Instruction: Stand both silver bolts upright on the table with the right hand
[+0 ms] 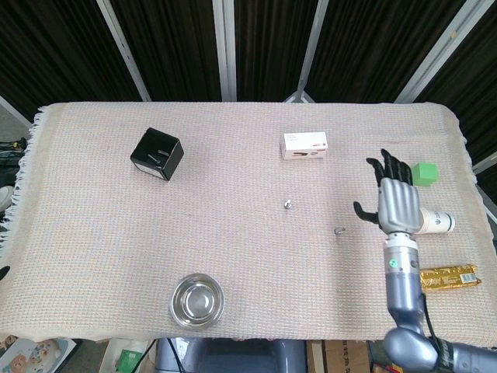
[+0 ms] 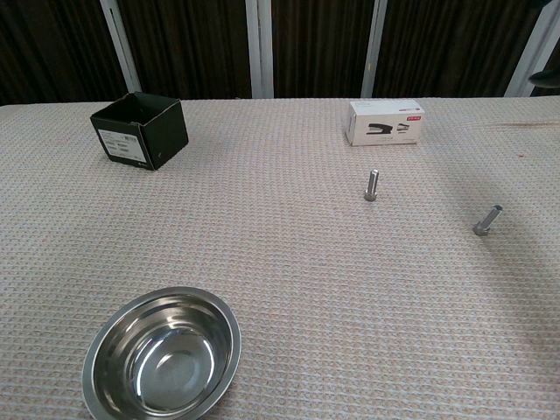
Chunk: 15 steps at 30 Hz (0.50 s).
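Note:
One silver bolt (image 1: pixel 287 205) (image 2: pixel 372 185) stands upright on its head near the table's middle. The second silver bolt (image 1: pixel 339 230) (image 2: pixel 487 220) is further right, head down on the cloth, its shaft leaning to the right in the chest view. My right hand (image 1: pixel 394 196) hovers to the right of both bolts with its fingers spread and nothing in it, just left of the paper cup. Only its fingertips show at the right edge of the chest view. My left hand is out of sight.
A black box (image 1: pixel 157 154) sits at the back left and a white stapler box (image 1: pixel 304 145) behind the bolts. A steel bowl (image 1: pixel 197 301) is near the front edge. A green cube (image 1: pixel 424 173), a tipped paper cup (image 1: pixel 433 221) and a golden snack bar (image 1: pixel 440 278) lie on the right.

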{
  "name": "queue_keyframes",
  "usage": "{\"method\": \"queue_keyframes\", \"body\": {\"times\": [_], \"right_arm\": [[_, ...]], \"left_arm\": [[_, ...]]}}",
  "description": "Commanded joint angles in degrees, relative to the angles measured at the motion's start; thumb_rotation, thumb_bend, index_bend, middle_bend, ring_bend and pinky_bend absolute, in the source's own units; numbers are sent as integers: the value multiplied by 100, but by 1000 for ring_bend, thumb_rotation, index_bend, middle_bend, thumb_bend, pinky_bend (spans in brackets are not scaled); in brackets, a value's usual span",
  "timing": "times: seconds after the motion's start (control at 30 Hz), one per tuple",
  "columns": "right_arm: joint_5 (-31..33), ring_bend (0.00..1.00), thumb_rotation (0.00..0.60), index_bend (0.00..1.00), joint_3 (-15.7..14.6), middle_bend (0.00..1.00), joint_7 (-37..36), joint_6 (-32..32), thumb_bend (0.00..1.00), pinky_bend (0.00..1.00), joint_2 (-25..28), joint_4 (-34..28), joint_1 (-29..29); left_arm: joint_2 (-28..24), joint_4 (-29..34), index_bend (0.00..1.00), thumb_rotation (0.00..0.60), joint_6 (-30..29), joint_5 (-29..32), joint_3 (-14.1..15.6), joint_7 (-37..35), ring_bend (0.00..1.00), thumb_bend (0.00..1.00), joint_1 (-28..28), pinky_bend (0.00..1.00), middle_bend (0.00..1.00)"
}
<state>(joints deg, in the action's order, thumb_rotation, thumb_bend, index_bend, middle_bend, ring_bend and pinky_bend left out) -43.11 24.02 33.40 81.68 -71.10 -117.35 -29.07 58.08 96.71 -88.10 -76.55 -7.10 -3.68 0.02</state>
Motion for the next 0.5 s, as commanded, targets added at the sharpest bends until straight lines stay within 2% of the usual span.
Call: {"method": "queue_keyframes", "body": {"times": [0.03, 0.13, 0.23, 0.37, 0.5], "right_arm": [[-1528, 7, 600, 178, -1003, 4, -1385, 10, 262, 0, 908, -428, 1143], [-2629, 7, 600, 178, -1656, 4, -2287, -19, 263, 0, 1198, -69, 1681], [-3567, 7, 600, 173, -2109, 5, -2902, 133, 262, 0, 1246, 541, 2003], [-4375, 7, 600, 160, -2429, 4, -3232, 508, 262, 0, 1084, 1335, 2268], [-4496, 7, 600, 125, -2615, 4, -3277, 495, 263, 0, 1074, 1621, 2396]], "left_arm": [[17, 29, 206, 600, -8, -24, 19, 64, 20, 65, -3, 30, 130], [40, 53, 206, 600, -46, -45, 27, 156, 20, 65, 2, 30, 130], [58, 82, 205, 600, -54, -64, 44, 220, 20, 65, 3, 30, 130], [63, 93, 192, 600, -98, -86, 48, 228, 20, 65, 21, 30, 129], [59, 83, 188, 600, -118, -44, 32, 204, 20, 65, 40, 30, 128]]}}
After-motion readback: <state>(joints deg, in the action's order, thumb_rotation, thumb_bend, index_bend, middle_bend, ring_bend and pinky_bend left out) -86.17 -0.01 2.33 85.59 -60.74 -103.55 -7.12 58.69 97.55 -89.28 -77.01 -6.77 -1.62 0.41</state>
